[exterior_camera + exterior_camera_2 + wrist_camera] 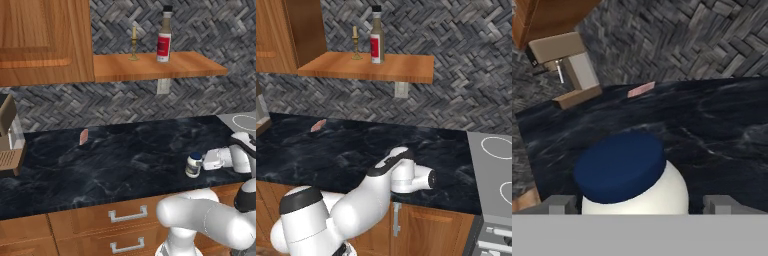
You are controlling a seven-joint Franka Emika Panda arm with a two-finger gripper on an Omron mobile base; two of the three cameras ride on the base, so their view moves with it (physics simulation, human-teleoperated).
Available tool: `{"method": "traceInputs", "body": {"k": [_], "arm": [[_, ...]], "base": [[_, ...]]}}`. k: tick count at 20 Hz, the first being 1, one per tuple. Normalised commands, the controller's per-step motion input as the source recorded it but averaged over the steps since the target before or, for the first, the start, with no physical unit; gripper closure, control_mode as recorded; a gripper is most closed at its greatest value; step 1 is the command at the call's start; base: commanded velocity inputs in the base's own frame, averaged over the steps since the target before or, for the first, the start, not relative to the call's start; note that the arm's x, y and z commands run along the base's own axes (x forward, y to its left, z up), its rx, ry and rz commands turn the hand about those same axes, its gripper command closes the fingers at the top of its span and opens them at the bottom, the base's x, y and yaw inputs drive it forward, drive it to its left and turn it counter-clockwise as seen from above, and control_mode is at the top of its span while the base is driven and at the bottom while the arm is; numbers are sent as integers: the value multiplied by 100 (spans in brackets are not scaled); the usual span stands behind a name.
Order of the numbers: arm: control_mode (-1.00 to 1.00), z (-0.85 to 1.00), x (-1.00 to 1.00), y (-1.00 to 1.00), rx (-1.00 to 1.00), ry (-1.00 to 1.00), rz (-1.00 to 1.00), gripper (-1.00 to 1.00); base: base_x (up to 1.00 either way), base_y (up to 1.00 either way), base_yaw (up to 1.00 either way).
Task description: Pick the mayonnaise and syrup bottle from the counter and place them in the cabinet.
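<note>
One of the two items is judged already placed: the syrup bottle (164, 41) stands upright on the cabinet (195, 65), beside a thin candlestick (133, 45). Left to handle is the mayonnaise (193, 165), seen upright on the counter (115, 160) near its front edge, towards the stove (245, 121) end. In the hand view the jar's dark blue lid (620, 166) and white shoulder sit low and central, with one of the fingers (556, 204) to its left and the other to its right; a gap is visible on each side, so the fingers are spread wide around the jar and no contact is made yet. In the left base view the gripper (201, 162) is held level with the jar, approaching sideways from the stove side. The step in hand is judged to be the closing of the grasp. It would be done best with the hand advanced a little further, so that the pads fall on the white body below the lid and not on the lid's rim, which could slip. The jar appears slightly left of centre between the fingers; a small correction before closing should prevent it from being pushed or tipped. A straight lift is advised before the swing up to the cabinet, with the free board right of the syrup bottle as target. A small pink item (83, 136) and a coffee machine (10, 140) lie well apart and are no obstacle.
</note>
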Motion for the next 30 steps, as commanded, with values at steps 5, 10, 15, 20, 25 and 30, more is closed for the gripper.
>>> {"method": "traceInputs", "body": {"k": [5,10,15,20,25,30], "arm": [[-100,-6,17,0,0,0,0,-100],[-100,-3,13,0,0,0,0,-100],[-100,-1,2,0,0,1,0,100],[-100,42,-2,1,4,-8,-3,100],[-100,93,-12,0,4,-22,-7,100],[-100,96,-18,-8,0,-20,-14,100]], "base": [[0,0,0],[0,0,0],[0,0,0],[0,0,0],[0,0,0],[0,0,0]]}}
